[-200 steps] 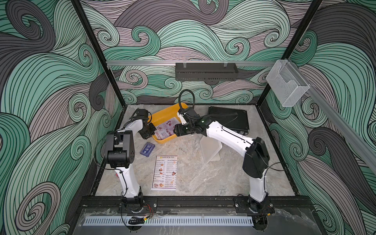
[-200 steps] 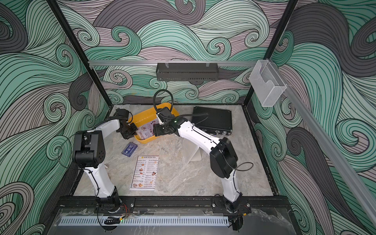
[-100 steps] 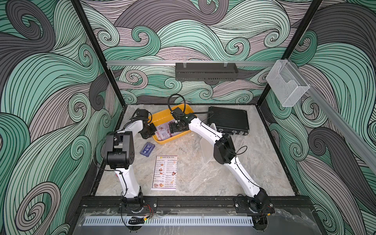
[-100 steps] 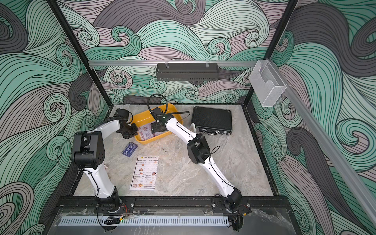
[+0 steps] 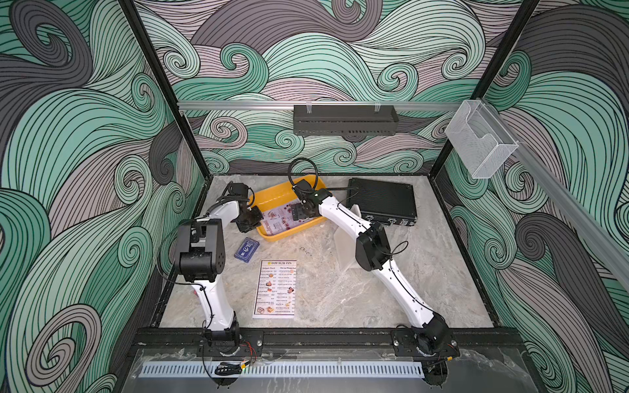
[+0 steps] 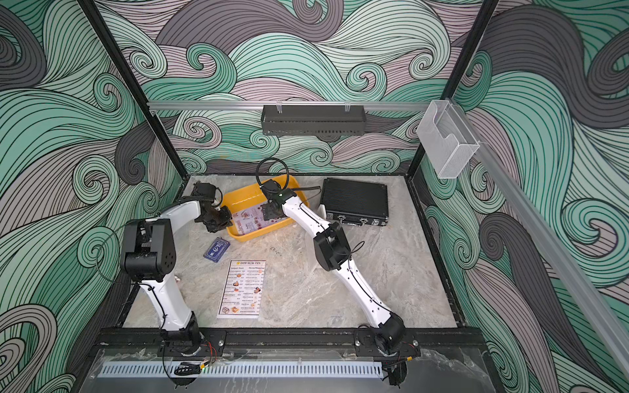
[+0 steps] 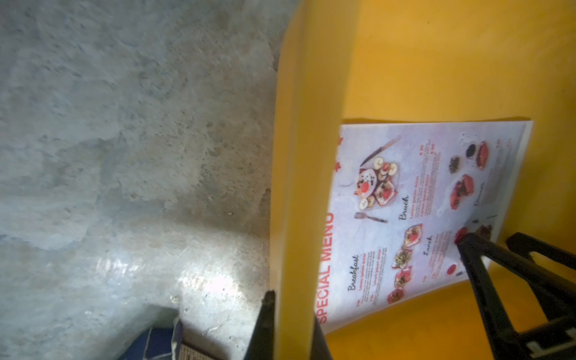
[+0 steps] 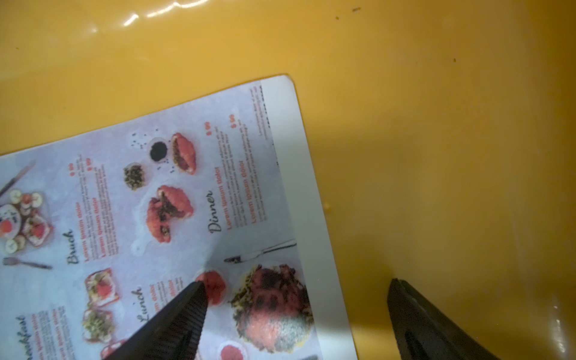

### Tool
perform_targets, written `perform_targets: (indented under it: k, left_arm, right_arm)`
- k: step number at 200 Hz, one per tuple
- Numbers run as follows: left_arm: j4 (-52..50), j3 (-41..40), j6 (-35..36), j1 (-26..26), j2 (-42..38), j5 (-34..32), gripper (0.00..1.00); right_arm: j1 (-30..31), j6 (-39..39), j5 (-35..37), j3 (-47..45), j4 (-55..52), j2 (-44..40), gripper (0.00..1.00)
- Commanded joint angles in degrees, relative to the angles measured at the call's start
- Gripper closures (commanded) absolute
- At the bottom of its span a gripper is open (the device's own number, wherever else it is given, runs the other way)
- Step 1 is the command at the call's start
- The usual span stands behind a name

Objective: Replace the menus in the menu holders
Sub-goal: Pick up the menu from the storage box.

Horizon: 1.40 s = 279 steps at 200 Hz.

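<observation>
The yellow plastic tray point(image 5: 281, 196) at the back is gleaming, smooth and glossy, with highlights glinting on its floor. The lavender-pink paper menu point(image 5: 276, 220) is looking matt beside it. The grey stone-patterned tabletop point(image 5: 340, 299) is giving off a soft sheen, and the black ribbed case point(image 5: 384, 200) is looking dull.

Marble tabletop point(image 5: 340, 299): tray point(image 5: 275, 197), menu point(image 5: 276, 289), card point(image 5: 246, 249), case point(image 5: 384, 200)

Left claw point(image 7: 291, 308) clamped, right claw point(image 8: 296, 282) spread wide
</observation>
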Motion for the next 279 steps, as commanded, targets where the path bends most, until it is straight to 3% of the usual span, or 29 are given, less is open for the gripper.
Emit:
perform_targets:
  k: [1,21,79,113,142,173,207,252,267,279]
  left_arm:
    - [1.2,1.7,0.8,-0.6,1.1,4.0,0.83]
    - [1.8,1.7,0.4,-0.6,1.3,4.7,0.69]
    - [3.4,0.7,-1.3,-0.5,-0.8,2.8,0.39]
    - [3.0,-0.3,-2.2,-0.3,-3.7,-0.6,0.3]
    - [1.0,-0.4,-3.5,0.4,-6.5,-4.5,0.3]
    - [0.4,0.0,-3.8,0.6,-8.1,-5.9,0.38]
    - [-2.0,2.0,-3.6,0.6,-5.7,-5.0,0.56]
    - [-2.0,1.8,-3.8,0.5,-6.4,-5.4,0.92]
    - [-1.9,1.9,-3.2,0.5,-7.5,-6.3,1.0]
    - [-1.8,1.9,-2.6,0.4,-8.3,-7.1,1.0]
  right_arm:
    - [0.2,1.0,-10.7,2.2,-0.5,2.9,0.06]
    - [0.5,2.9,-21.4,2.3,1.3,3.9,0.07]
    - [1.7,2.1,-31.1,1.2,1.4,5.0,0.06]
    - [2.4,2.1,-33.6,1.1,1.9,5.0,0.05]
    - [2.4,2.8,-33.8,1.1,2.3,5.2,0.05]
    - [2.3,3.1,-33.9,1.1,2.4,5.2,0.06]
    - [2.3,3.2,-33.9,0.8,2.5,4.9,0.06]
    - [2.3,3.4,-33.8,0.8,2.6,4.3,0.07]
    - [2.3,3.3,-33.6,0.7,2.6,3.7,0.07]
    - [2.3,3.3,-33.4,0.6,2.6,3.0,0.06]
